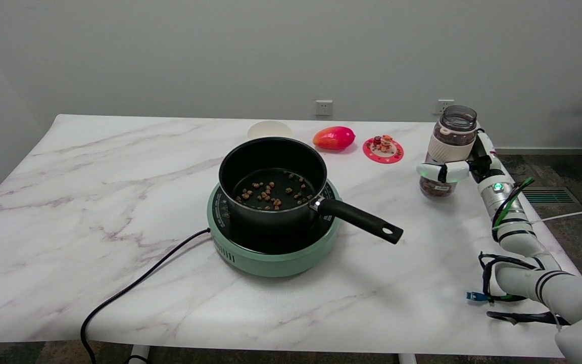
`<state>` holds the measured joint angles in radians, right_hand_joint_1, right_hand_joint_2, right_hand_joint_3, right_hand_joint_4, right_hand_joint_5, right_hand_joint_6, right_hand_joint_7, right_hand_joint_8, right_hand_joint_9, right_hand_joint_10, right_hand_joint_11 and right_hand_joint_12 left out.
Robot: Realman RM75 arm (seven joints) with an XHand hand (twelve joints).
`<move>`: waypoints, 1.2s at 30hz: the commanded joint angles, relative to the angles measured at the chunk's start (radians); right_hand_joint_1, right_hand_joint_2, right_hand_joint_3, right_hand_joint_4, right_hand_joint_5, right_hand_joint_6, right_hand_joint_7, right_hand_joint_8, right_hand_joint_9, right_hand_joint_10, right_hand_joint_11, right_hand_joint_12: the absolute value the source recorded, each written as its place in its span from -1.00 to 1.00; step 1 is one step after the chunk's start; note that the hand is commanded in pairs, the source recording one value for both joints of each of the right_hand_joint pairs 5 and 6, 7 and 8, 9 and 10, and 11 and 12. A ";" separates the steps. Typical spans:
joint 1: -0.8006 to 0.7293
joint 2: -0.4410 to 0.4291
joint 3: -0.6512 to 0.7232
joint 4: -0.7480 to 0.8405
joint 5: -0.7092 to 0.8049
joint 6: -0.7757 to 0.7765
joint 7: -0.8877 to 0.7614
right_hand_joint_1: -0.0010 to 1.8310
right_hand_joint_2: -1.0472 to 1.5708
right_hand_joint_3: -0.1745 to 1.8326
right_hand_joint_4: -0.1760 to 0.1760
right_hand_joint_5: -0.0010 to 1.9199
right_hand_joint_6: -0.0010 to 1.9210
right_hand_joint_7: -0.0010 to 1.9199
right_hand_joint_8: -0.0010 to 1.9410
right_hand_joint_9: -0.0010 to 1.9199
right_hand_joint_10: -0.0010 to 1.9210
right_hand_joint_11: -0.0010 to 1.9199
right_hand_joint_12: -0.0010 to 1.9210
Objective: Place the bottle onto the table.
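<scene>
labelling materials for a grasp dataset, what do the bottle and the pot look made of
Bottle: seemingly clear, smoke-tinted plastic or glass, since the brown contents show through; a matte cream band wraps its middle. Pot: likely dark nonstick-coated metal, matte black inside, with a black, probably plastic, handle.

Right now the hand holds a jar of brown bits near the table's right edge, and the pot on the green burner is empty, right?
Not quite. The head view shows brown bits scattered in the pot. The rest holds: the hand grips the jar near the table's right edge, and the pot sits on the green burner.
</scene>
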<state>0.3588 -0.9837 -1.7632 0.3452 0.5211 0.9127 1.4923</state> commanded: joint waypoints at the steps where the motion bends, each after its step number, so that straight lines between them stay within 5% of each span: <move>1: -0.008 -0.010 -0.011 -0.022 0.024 0.011 -0.005 0.64 0.52 -0.14 0.00 1.00 1.00 1.00 0.98 0.48 0.48 0.28 0.28; 8: -0.015 -0.010 -0.009 -0.018 0.028 0.015 -0.004 0.63 0.47 -0.14 0.00 1.00 1.00 1.00 0.98 0.47 0.47 0.28 0.28; 10: -0.018 -0.010 -0.006 -0.018 0.028 0.020 -0.004 0.62 0.35 -0.02 0.00 1.00 1.00 1.00 0.98 0.44 0.44 0.26 0.26; 13: -0.021 -0.009 -0.004 -0.018 0.028 0.026 -0.004 0.55 -0.07 0.44 0.00 0.96 0.95 1.00 0.98 0.38 0.38 0.16 0.15; 17: -0.028 -0.009 -0.003 -0.013 0.036 0.027 -0.005 0.50 -0.54 0.75 0.00 0.25 0.25 0.71 0.69 0.24 0.24 -0.09 -0.09; 20: -0.030 -0.009 -0.003 -0.011 0.039 0.028 -0.007 0.48 -0.66 0.60 0.00 -0.13 -0.13 0.44 0.43 0.10 0.10 -0.25 -0.25; 22: -0.032 -0.009 -0.003 -0.011 0.039 0.028 -0.005 0.47 -0.68 0.50 0.00 -0.20 -0.20 0.36 0.34 0.04 0.04 -0.30 -0.30; 36: -0.042 -0.009 -0.003 -0.011 0.048 0.041 -0.005 0.44 -0.71 0.34 0.00 -0.32 -0.32 0.20 0.19 -0.12 -0.13 -0.40 -0.40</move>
<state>0.3310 -0.9921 -1.7669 0.3326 0.5552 0.9383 1.4880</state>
